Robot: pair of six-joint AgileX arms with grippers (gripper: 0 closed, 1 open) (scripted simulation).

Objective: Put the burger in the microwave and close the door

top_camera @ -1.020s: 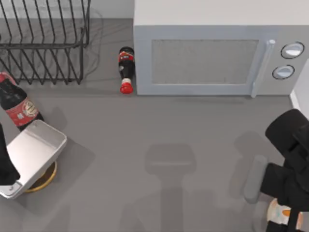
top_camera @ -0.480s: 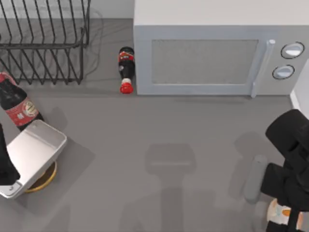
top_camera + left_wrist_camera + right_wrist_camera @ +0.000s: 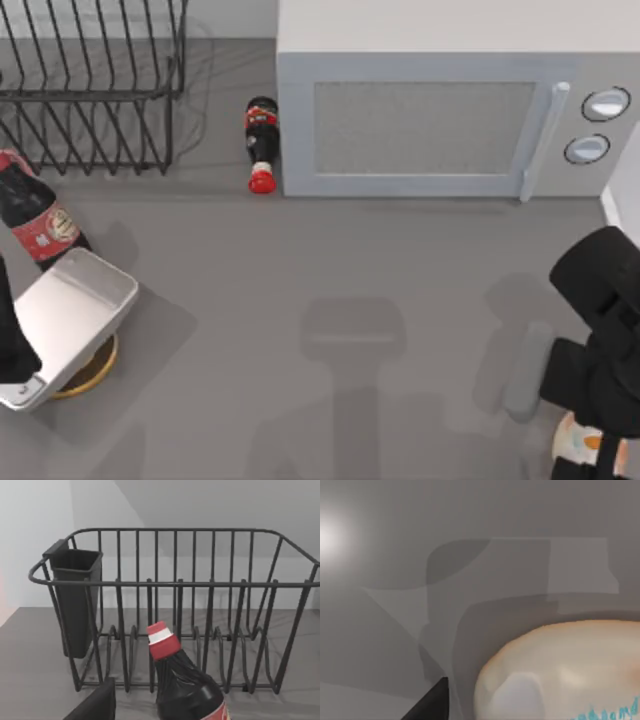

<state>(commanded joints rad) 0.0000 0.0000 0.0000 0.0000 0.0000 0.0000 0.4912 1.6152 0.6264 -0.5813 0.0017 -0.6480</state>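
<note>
**Hovering over the burger, door not yet opened**

Looking down from the top view, the microwave (image 3: 455, 100) sits at the back of the table with its door (image 3: 425, 128) flat shut and the pale handle (image 3: 541, 142) upright beside the two knobs (image 3: 596, 125). Well in front of it, towards its knob side, the right arm (image 3: 600, 340) crouches over the burger (image 3: 580, 445), which peeks out cream and orange at the table's near edge. Over the last second that arm has barely stirred, a small wobble up and back, nothing more, and the burger has not budged. Far off to the microwave's other side, the left arm (image 3: 15, 340) sits parked beside a metal tray (image 3: 70, 310) and a cola bottle (image 3: 35, 215); a second bottle (image 3: 262, 143) lies right against the microwave's side, near the wire rack (image 3: 90, 85).

Over to the left wrist view: rack (image 3: 175, 610) and bottle cap (image 3: 161, 640), nothing happening there.

Right wrist view now: the bun (image 3: 565, 672) swells up close, with one dark fingertip (image 3: 430, 702) just beside it. How wide the claw stands, or whether it has any hold, I cannot tell.

My read: the pickup is unsettled, and the shut door is a hurdle to clear first.
</note>
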